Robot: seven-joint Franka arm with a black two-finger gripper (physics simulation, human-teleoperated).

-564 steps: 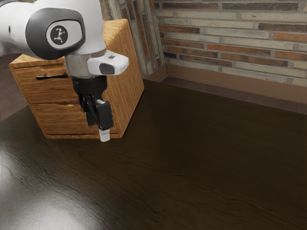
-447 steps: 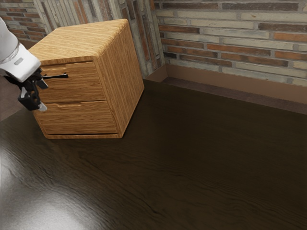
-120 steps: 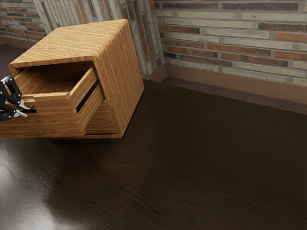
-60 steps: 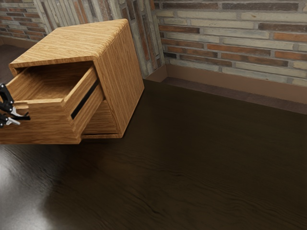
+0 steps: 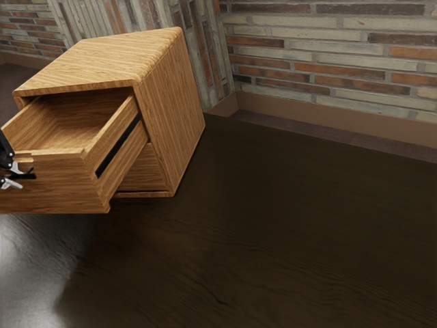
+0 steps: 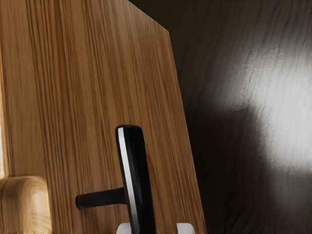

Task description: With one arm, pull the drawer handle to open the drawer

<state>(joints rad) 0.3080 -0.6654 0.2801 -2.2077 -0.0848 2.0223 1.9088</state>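
Drawer has slid further out of the cabinet, gripper at its handle; whether it is clenched cannot be told. Opening looks nearly complete.

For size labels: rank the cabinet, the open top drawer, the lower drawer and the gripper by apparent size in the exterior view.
1. cabinet
2. open top drawer
3. lower drawer, as far as it shows behind the open one
4. gripper, cut by the view's left edge; its place against the lower drawer is unsure
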